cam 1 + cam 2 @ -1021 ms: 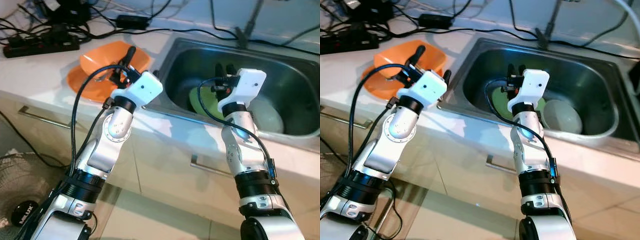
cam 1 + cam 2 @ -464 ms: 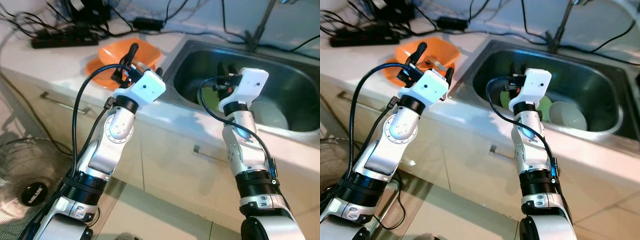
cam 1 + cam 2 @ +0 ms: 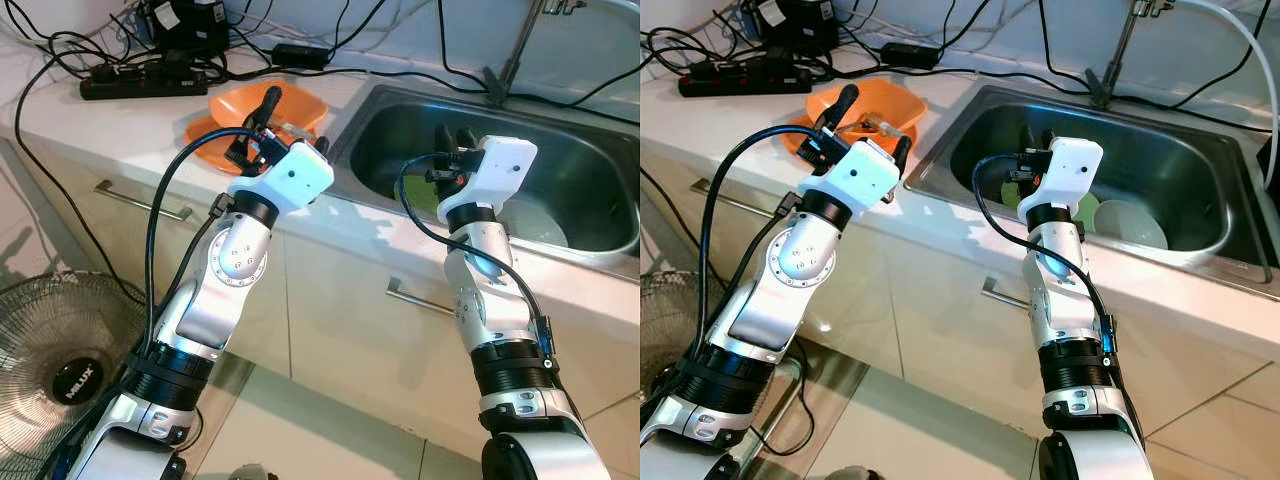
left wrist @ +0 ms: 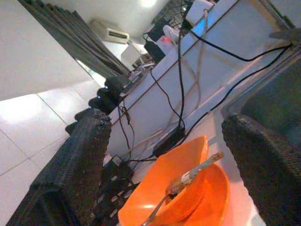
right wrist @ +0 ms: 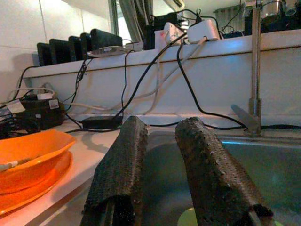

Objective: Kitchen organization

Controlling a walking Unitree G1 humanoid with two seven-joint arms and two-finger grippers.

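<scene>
A: Jaws first — left gripper (image 3: 268,118) wide open, nothing held, raised over the counter edge. Right gripper (image 3: 1032,152) has its fingers (image 5: 123,160) parted a little, empty too, up at the sink's near rim.

B: And the dishes?

A: Orange bowl (image 3: 268,106) sits on an orange plate (image 3: 210,134) on the counter (image 3: 110,120), just beyond the left jaws w/ a utensil (image 4: 188,178) lying in the bowl, handle slanting up over the rim. Green plate (image 3: 1088,210) and white bowl (image 3: 1130,224) are down in the sink (image 3: 1180,160), beyond and below the right jaws.

B: Which arm for what?

A: Left is nearer the orange pair, right nearer the sink stuff (my read only). Bowl lies straight ahead between the left fingers in the wrist view, so prob. a forward-and-down reach.

B: Anything in the way?

A: Power strip (image 3: 150,76) and a tangle of cables (image 3: 940,40) at the back of the counter, well behind the bowl. Faucet (image 3: 1118,50) stands behind the sink. Fan (image 3: 60,350) on the floor, off to the left. The utensil handle is the thing to mind when closing on the rim.
</scene>
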